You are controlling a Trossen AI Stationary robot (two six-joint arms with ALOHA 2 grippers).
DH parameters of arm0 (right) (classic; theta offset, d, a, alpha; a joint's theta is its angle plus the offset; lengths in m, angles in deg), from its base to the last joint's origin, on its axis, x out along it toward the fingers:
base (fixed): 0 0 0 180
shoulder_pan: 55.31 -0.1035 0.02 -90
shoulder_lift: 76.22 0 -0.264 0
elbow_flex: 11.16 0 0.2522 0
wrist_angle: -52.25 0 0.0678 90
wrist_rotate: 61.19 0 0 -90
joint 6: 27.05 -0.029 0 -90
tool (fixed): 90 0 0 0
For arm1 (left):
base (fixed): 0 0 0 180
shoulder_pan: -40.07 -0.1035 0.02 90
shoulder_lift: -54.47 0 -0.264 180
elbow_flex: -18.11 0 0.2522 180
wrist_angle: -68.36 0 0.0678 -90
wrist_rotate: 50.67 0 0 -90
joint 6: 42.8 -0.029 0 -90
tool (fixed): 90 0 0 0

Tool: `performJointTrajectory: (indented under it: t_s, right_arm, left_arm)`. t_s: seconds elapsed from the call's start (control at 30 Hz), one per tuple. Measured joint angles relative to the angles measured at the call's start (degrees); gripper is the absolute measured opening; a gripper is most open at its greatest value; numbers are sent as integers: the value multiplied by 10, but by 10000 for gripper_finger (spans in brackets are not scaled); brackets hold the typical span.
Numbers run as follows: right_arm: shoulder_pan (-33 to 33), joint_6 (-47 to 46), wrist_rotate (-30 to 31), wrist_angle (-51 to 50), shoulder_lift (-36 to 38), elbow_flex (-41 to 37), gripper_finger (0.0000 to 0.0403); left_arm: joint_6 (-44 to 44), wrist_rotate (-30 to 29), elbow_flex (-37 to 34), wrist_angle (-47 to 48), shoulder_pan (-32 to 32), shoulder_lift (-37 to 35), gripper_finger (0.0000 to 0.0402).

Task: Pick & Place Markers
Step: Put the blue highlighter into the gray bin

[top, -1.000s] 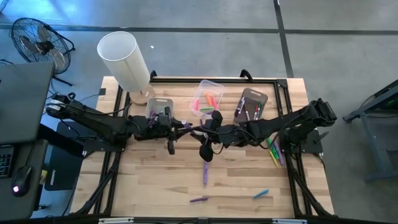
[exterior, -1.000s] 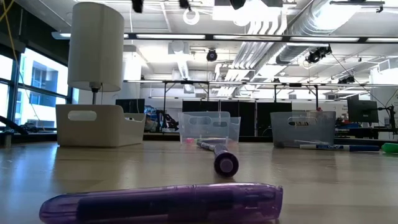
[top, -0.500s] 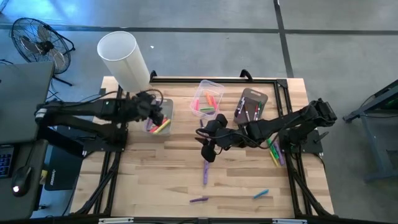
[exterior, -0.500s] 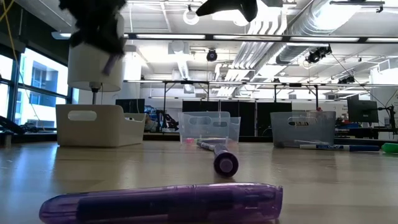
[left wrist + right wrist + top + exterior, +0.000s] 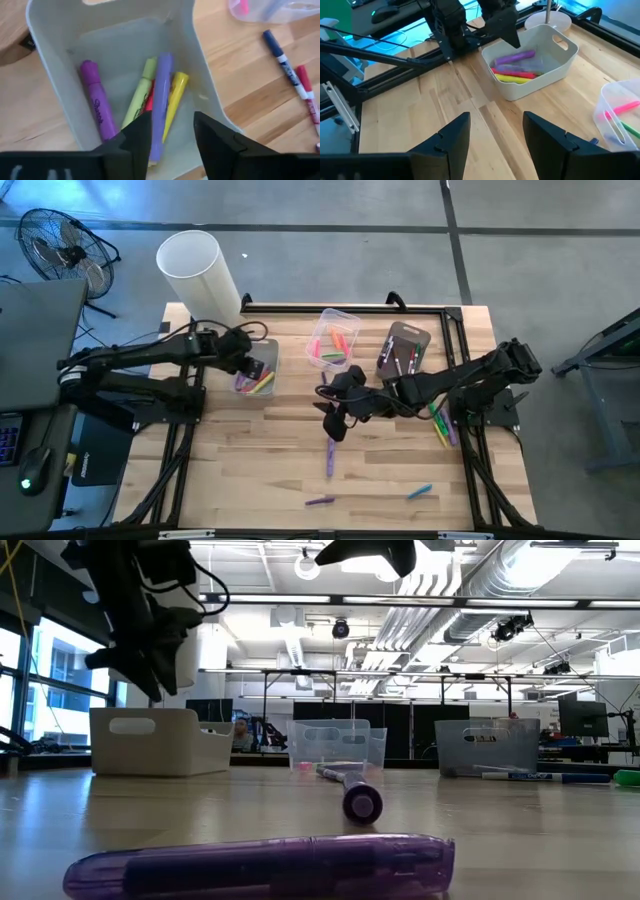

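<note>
Several markers (image 5: 161,100) lie in white bin (image 5: 262,352); others on bench (image 5: 260,470). Left tool (image 5: 172,131) and right tool (image 5: 492,131) open, empty.

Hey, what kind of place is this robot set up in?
Probably a robotics lab or workshop: exposed ceiling ducts overhead, a floor fan on bare concrete, and a wooden table on a black frame.

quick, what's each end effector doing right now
Left end effector: open, empty, over the white bin.
Right end effector: open, empty, above mid-table.
</note>
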Motion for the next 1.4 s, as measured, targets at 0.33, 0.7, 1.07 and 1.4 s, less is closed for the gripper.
performJointTrajectory:
  t_s: [0.33, 0.7, 1.07, 1.4]
  right_arm:
    - [-30, -66, -22, -121, 0, -14, 142]
    - [-61, -156, -79, 122, 103, -315, 30]
    - [-73, -168, -151, 130, 326, -487, 7]
    - [-100, -139, -175, 109, 447, -545, 1]
  left_arm:
    - [-24, 56, 24, -41, 21, -5, 148]
    - [142, -150, 107, -140, 310, 53, 91]
    - [230, -239, 367, -88, 420, 346, 90]
    - [394, -131, 602, 85, 424, 585, 90]
